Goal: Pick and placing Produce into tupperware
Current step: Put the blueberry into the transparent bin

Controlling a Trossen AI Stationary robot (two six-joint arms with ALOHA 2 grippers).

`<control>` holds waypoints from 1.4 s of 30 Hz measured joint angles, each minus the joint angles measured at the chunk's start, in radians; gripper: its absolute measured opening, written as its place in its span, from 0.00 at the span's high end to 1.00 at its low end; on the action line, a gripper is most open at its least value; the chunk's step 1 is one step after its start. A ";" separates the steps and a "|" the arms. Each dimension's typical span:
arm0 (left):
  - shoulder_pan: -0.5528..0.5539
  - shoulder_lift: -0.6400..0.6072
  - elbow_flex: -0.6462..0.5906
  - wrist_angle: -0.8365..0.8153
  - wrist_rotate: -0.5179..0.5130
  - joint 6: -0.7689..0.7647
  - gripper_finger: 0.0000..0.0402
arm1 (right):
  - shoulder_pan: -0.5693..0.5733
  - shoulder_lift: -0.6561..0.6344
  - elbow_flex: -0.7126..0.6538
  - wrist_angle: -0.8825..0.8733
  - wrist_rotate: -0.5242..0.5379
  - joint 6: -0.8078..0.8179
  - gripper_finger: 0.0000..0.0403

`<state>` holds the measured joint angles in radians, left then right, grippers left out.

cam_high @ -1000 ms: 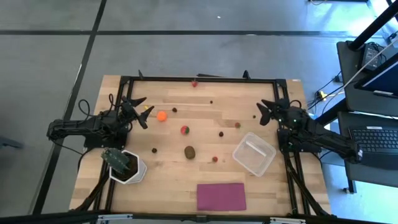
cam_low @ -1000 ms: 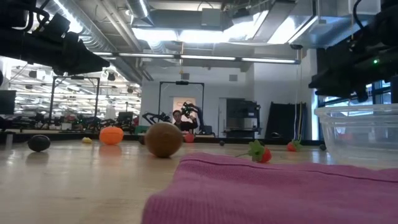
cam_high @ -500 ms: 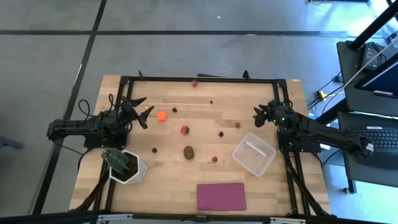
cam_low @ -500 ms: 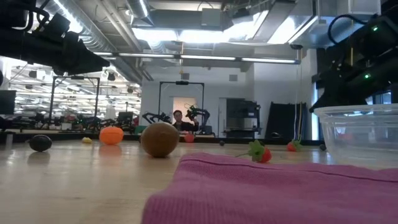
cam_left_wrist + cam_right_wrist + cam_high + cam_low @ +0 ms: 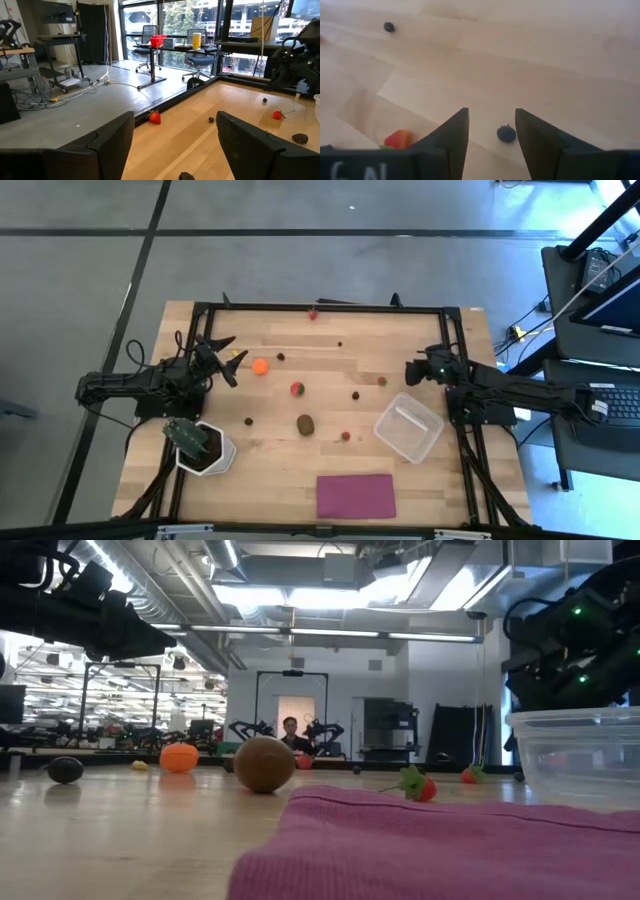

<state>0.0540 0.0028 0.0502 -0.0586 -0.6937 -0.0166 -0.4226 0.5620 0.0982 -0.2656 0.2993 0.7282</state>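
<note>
Near the desk's right edge, our right gripper [image 5: 491, 135] hangs low, fingers apart around a dark berry [image 5: 506, 133] not yet gripped. Being round and tiny, it may roll away if one finger touches first. The tupperware [image 5: 408, 426] waits beside us. Our left gripper [image 5: 222, 360], fingers apart, idles near the left edge.

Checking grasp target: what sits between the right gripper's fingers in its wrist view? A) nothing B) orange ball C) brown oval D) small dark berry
D: in the right wrist view a small dark berry lies on the wood in the gap of the right gripper, whose fingers stand apart and not yet on it.
</note>
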 joint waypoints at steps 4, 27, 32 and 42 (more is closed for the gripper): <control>0.000 0.000 0.000 0.000 0.000 -0.001 0.32 | -0.020 0.039 0.000 0.051 -0.016 0.001 0.59; 0.000 0.000 0.000 0.000 0.000 -0.002 0.32 | -0.079 0.165 0.000 0.086 -0.126 0.026 0.59; 0.000 0.000 0.000 0.000 0.000 0.000 0.32 | -0.079 0.166 0.000 0.082 -0.125 0.020 0.59; 0.000 0.000 0.000 0.000 0.000 0.001 0.32 | -0.078 0.230 0.000 0.084 -0.133 -0.053 0.59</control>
<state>0.0541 0.0026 0.0502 -0.0586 -0.6941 -0.0154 -0.5011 0.7917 0.0985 -0.1811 0.1662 0.6755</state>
